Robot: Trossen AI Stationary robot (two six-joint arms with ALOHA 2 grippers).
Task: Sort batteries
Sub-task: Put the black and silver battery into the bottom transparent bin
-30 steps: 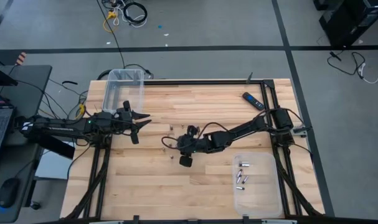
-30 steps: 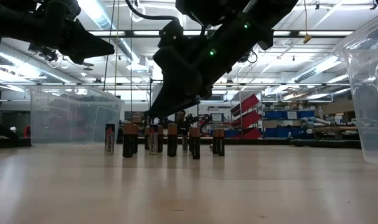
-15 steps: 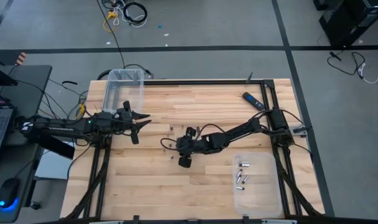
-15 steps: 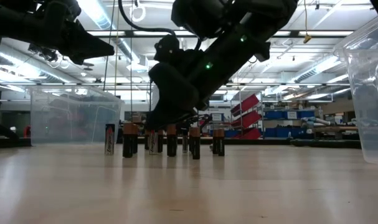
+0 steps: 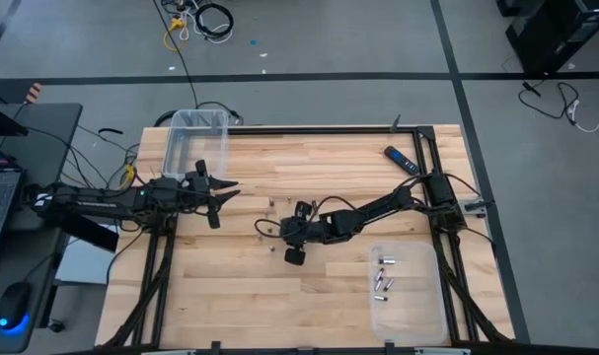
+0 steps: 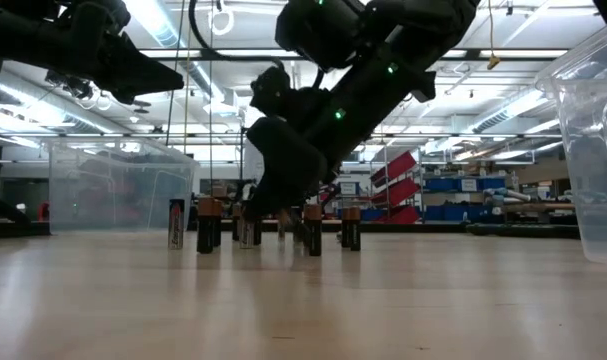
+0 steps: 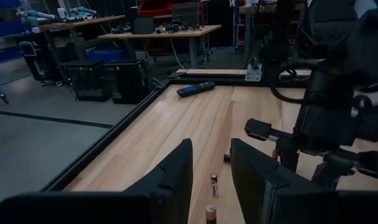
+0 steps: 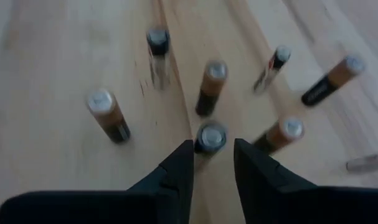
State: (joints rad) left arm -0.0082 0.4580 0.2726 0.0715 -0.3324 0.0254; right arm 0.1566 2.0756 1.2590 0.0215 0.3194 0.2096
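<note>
Right end effector (image 8: 212, 163) straddles battery (image 8: 210, 138) — neighbours crowd close

Overhead, table-level and two wrist views, all sharing the batteries (image 6: 205, 223).

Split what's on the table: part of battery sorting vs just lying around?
Job: standing batteries mid-table; sorted batteries; clear tray holding them; clear bin; right gripper down around one cell.
Lying about: black-and-blue remote at the far right corner; left gripper waiting.
</note>
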